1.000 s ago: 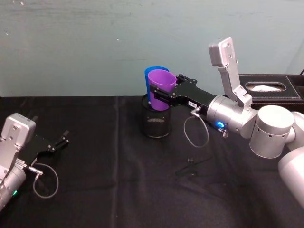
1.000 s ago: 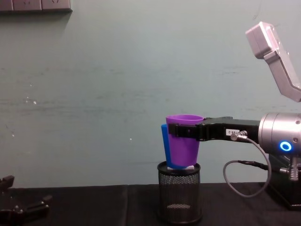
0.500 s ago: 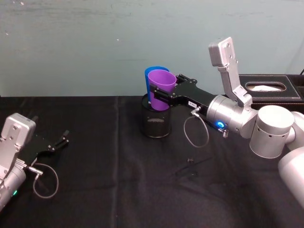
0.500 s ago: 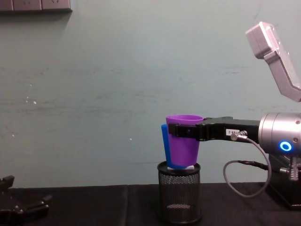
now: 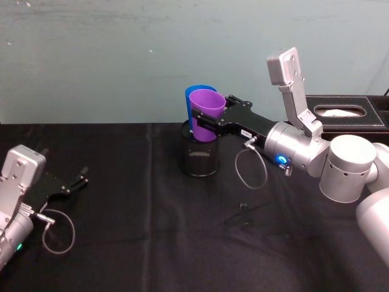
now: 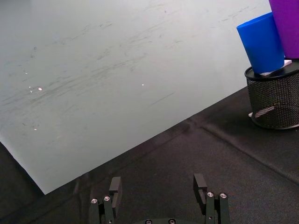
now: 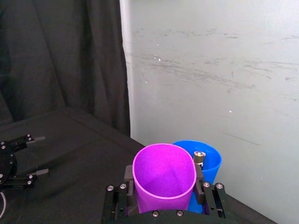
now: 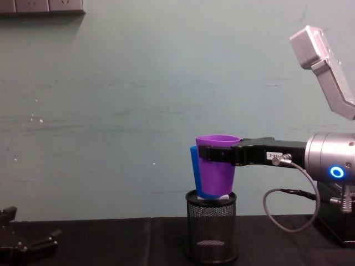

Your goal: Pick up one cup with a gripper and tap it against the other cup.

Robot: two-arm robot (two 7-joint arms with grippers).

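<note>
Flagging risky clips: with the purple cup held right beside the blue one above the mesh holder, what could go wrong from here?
1. The blue cup sits on top of the mesh holder, base near its rim; a firm tap may topple it.
2. The right claw pinches the purple cup just under its rim, squeezed oval; it might slip or pivot.
The left claw lies open, idle, far left.

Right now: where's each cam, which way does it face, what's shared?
Head: high, looking down on the table; both arms, right gripper shut on purple cup.
Chest: low, facing the wall; right gripper from the right.
Left wrist: on parked left gripper, open, facing the cups.
Right wrist: behind right gripper, above both cups.
Shared: all show purple cup beside blue cup.
</note>
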